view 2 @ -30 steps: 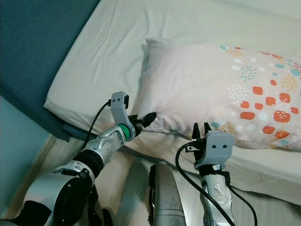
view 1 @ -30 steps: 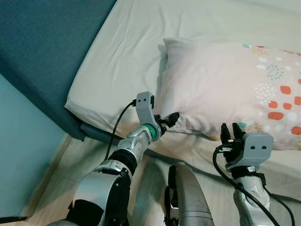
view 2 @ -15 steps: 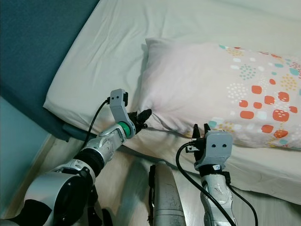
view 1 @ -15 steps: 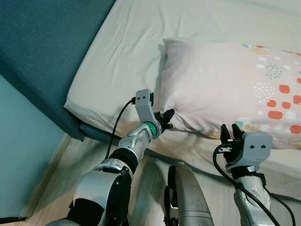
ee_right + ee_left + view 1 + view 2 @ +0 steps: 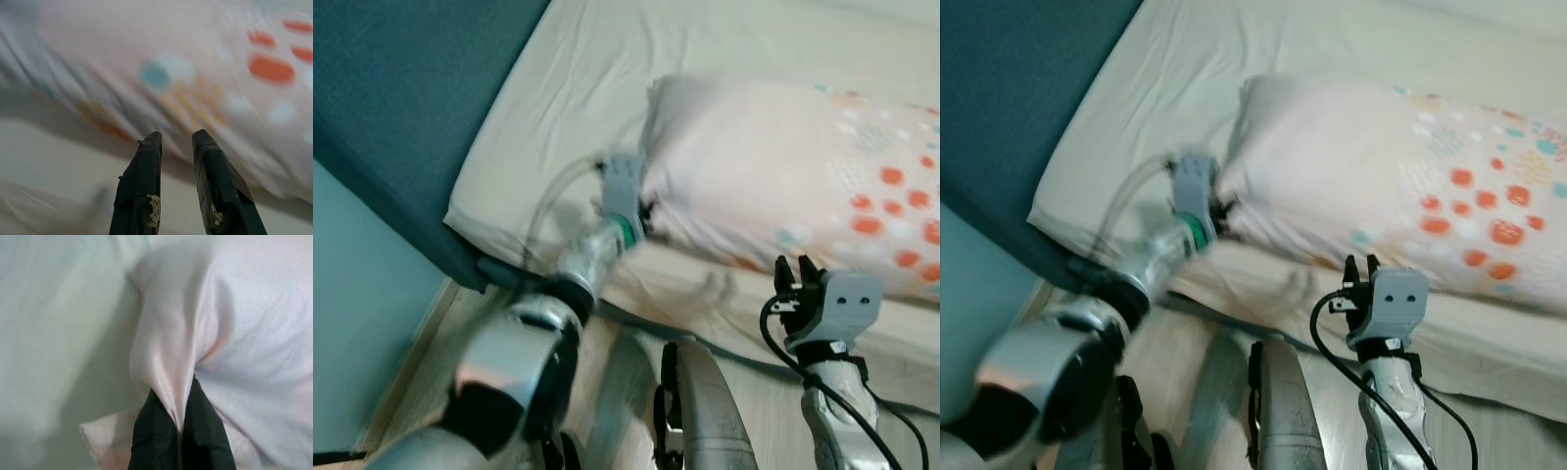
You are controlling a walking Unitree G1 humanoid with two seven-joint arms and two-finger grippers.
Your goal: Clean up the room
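L gripper (image 5: 177, 431), pinched shut on a fold at the corner of the pale pink pillow w/ orange-teal dots (image 5: 783, 186), is now lifting that corner off the cream-sheeted bed (image 5: 568, 108) — pillow's shifted, straightening looks underway; R gripper (image 5: 176, 161) hovers slightly parted by its near edge.

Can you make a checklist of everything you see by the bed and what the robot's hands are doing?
Surface: bed, pale sheet, wrinkled.
Job's things: pillow, pink with coloured dots, lying on the bed.
Clutter: nothing seen.
Grippers: left gripper shut, pinching the pillow's corner; arm blurred. Right gripper slightly open, near the pillow's front edge, holding nothing.
Cables: black cable looping by the right wrist.
Surroundings: blue headboard, wood floor.
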